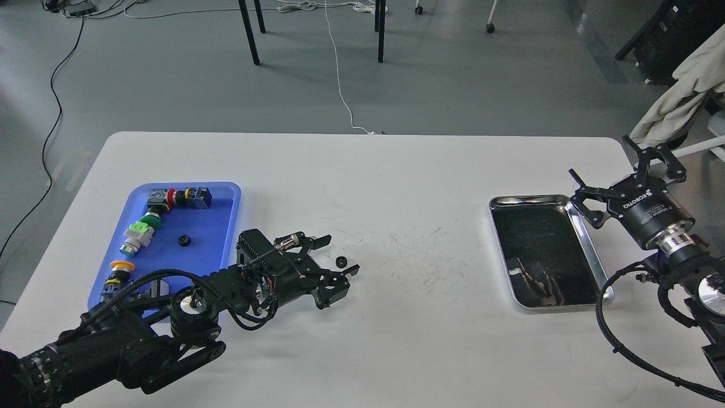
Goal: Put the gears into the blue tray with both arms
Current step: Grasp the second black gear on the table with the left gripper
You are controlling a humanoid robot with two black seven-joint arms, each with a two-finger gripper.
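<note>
Toothed black gear [341, 261] lies between open left gripper [341, 255] fingers, seemingly ungrasped.

Two gears are counted: one [183, 240] lying inside the blue tray [224, 195], the other [341, 261] on the table [396, 170] just to the right of that tray. Four push-button switches are seen along the blue tray's left part: a red-capped one [177, 198], a green-capped one [152, 220], a light-green one [136, 238] and a yellow-capped one [116, 276]. One blue tray and one steel tray [589, 249], far right of it, are counted. Two grippers are seen, left [340, 255] and right [617, 181].
</note>
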